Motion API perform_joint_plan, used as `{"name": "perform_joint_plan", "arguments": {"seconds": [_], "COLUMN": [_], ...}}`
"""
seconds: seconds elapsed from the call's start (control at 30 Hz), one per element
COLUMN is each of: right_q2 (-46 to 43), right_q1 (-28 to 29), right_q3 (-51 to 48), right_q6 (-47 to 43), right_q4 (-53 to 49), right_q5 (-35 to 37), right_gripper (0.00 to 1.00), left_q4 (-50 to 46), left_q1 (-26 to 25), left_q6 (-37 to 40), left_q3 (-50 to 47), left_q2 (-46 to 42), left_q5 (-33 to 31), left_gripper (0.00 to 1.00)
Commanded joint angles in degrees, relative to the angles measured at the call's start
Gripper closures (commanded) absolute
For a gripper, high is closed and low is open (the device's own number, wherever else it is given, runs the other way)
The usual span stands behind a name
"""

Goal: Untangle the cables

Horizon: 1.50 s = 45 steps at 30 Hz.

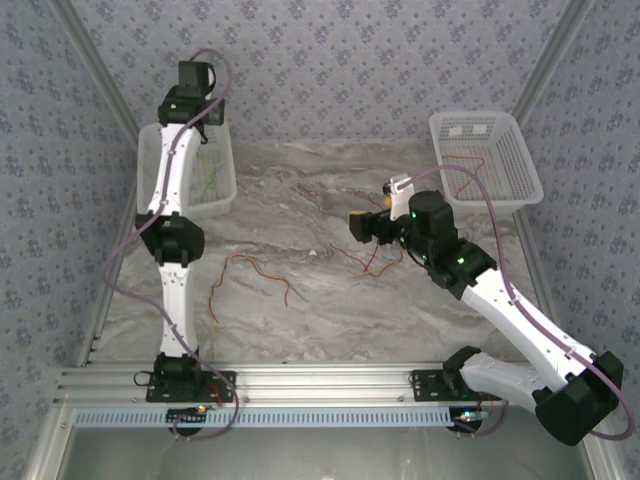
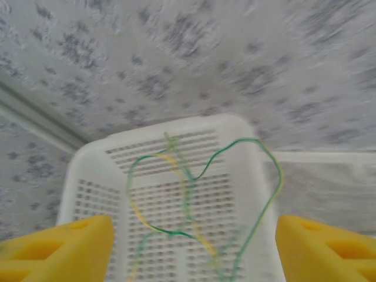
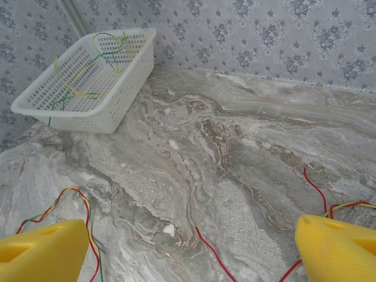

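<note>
Marbled table surface (image 1: 330,190), patterned walls on three sides. Left arm (image 1: 170,200) reaches straight out to the far-left corner. Right arm (image 1: 510,310) angles in from the near-right corner toward the middle of the surface. White slotted left basket (image 1: 215,195) sits at the far-left corner, under the left arm's wrist. A matching right basket (image 1: 525,165) sits at the far-right corner. Left gripper (image 2: 194,247) hovers over the left basket, yellow fingers (image 2: 59,247) wide apart, nothing between them. Right gripper (image 3: 191,249) is high over the middle of the surface, fingers (image 3: 341,247) also spread. A red strand runs on the surface across the gap, not pinched. Cables (image 1: 250,270) lie in four lots. A loose red, yellow and green tangle sits toward the near-left part of the surface, well apart from both baskets. A red-and-yellow bunch (image 1: 375,262) sits mid-surface, under the right gripper. Green and yellow loops (image 2: 194,176) lie inside the left basket, some arching over its rim. One thin red wire (image 1: 470,165) lies inside the right basket.
</note>
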Motion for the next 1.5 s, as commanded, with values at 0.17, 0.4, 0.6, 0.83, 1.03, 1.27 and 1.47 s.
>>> {"name": "perform_joint_plan", "arguments": {"seconds": [0.17,0.4,0.6,0.83,1.03,1.27,1.47], "right_q2": [-1.4,0.5,5.7,3.3,0.7,3.1,10.6], "right_q1": [-0.8,-2.8,-2.4,-1.5,-1.5,-1.9,-10.1], "right_q3": [-0.6,-2.7,-2.2,-2.5,-5.0,-3.4,3.9], "right_q6": [-0.3,0.6,4.0,3.8,2.6,3.6,10.3], "right_q4": [1.6,5.7,11.4,8.9,7.6,6.0,-7.8], "right_q5": [0.8,-1.8,-4.1,-2.7,-2.1,-2.0,-3.7], "right_gripper": [0.07,0.07,0.07,0.07,0.07,0.07,0.08], "left_q4": [29.3,37.0,40.4,36.5,38.1,38.4,40.3], "left_q1": [1.2,-7.3,-12.8,-8.7,-4.9,-5.2,-6.7], "left_q6": [-18.4,-17.5,-19.8,-24.6,-23.7,-23.6,-23.5], "left_q3": [-64.5,-79.5,-71.2,-65.1,-68.3,-71.5,-76.8], "left_q2": [-37.5,-42.4,-27.4,-16.7,-17.6,-21.2,-31.4], "left_q5": [-0.9,6.9,8.5,3.5,3.0,1.6,0.3], "left_gripper": [0.39,0.56,0.92,1.0,0.98,0.93,0.73]}}
